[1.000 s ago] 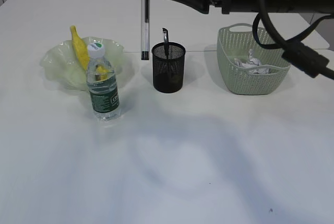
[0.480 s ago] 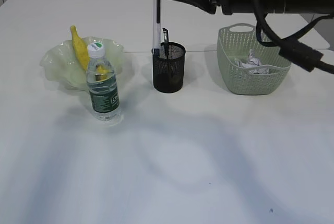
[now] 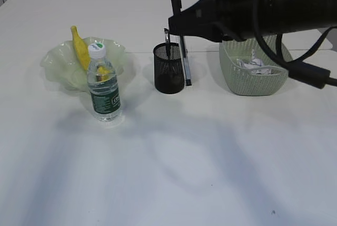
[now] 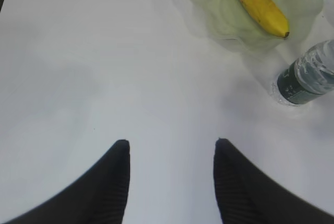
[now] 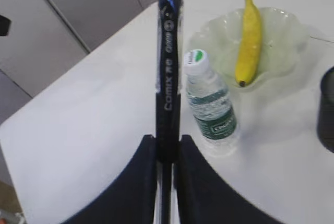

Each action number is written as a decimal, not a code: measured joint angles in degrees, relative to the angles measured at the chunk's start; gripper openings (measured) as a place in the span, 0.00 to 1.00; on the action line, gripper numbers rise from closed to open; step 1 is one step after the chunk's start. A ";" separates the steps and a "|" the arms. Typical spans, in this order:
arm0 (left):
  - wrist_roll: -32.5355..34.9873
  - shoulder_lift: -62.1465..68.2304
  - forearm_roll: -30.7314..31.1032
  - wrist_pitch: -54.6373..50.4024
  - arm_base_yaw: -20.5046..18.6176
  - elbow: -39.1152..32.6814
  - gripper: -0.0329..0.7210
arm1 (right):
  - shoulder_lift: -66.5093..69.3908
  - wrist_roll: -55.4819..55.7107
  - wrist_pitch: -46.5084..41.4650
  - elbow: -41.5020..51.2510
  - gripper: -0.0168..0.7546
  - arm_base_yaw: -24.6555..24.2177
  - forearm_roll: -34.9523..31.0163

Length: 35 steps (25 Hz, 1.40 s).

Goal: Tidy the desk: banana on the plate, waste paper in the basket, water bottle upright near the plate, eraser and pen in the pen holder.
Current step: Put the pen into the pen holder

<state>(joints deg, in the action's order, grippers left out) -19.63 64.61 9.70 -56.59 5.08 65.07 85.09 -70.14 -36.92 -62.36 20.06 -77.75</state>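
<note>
The pen (image 3: 182, 52) is the last job: pinched upright in the right gripper (image 5: 168, 153), beside the pen holder (image 3: 169, 69) (not yet inside). Banana (image 3: 80, 48) on plate (image 3: 55, 64), bottle (image 3: 104, 86) upright, paper (image 3: 255, 66) in basket (image 3: 253, 81). Left gripper (image 4: 171, 148) half-open, empty.

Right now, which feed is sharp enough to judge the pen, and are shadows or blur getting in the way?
Exterior view: sharp, the pen beside the pen holder reads clearly; soft arm shadows cross the desk. Right wrist view: slightly soft, yet the pen in the right claw shows legible print. Left wrist view: the plate is clear but cut off at the top.
</note>
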 joint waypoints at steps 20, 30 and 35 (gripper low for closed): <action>0.00 0.00 -1.70 -1.54 0.00 0.00 0.51 | 3.77 21.98 13.48 0.00 0.10 0.00 24.79; 0.00 0.00 -1.82 -2.05 0.00 0.00 0.49 | 4.53 36.40 12.80 -3.35 0.10 0.00 39.66; 0.00 0.00 -2.04 -2.14 0.00 0.00 0.49 | 4.53 44.36 9.40 -4.60 0.10 0.00 51.37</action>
<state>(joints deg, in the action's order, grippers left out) -19.63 64.61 7.65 -58.73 5.08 65.07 89.62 -25.78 -27.53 -66.96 20.06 -26.38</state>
